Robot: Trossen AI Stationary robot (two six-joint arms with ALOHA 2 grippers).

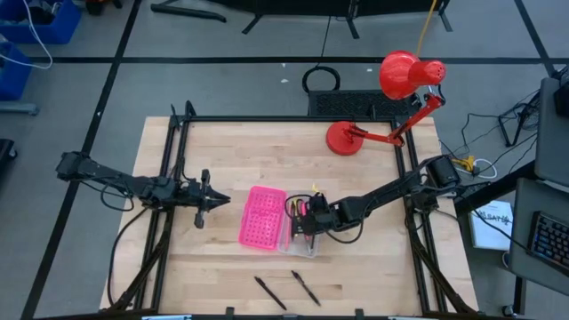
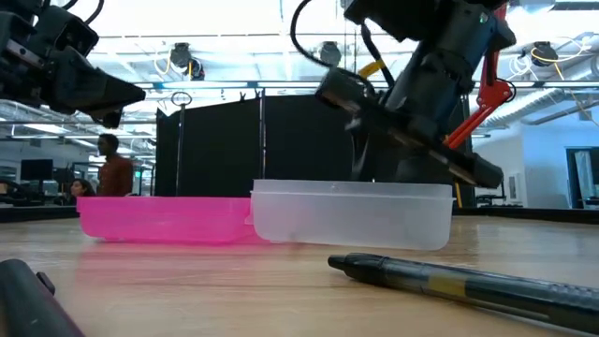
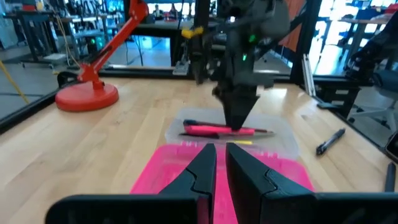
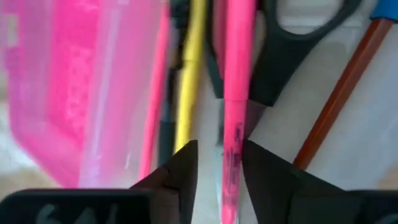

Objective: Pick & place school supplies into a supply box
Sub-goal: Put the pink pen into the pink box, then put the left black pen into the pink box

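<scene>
The supply box (image 1: 299, 238) is a clear case with its pink perforated lid (image 1: 262, 218) lying open flat on the table beside it. It holds a pink pen (image 4: 239, 93), a yellow pencil (image 4: 189, 74), black-handled scissors (image 4: 298, 56) and a brown pencil (image 4: 339, 99). My right gripper (image 1: 302, 218) points down into the box, its fingers narrowly apart on either side of the pink pen (image 3: 217, 130). My left gripper (image 1: 203, 197) hovers shut, left of the lid. Two black pens (image 1: 269, 292) (image 1: 305, 287) lie on the table near its near edge. My right gripper (image 4: 221, 155) comes from above with its fingers across the pink pen's shaft (image 4: 235, 162), which lies flat in the box. A strip of gap shows between the pen and one finger (image 4: 183, 171); whether the other finger touches it I cannot tell.
A red desk lamp (image 1: 391, 98) stands at the table's far right corner, its base (image 1: 343, 138) on the wood. The black frame rails (image 1: 178, 142) run along both sides of the table. Bare wood lies between the box and the two loose pens.
</scene>
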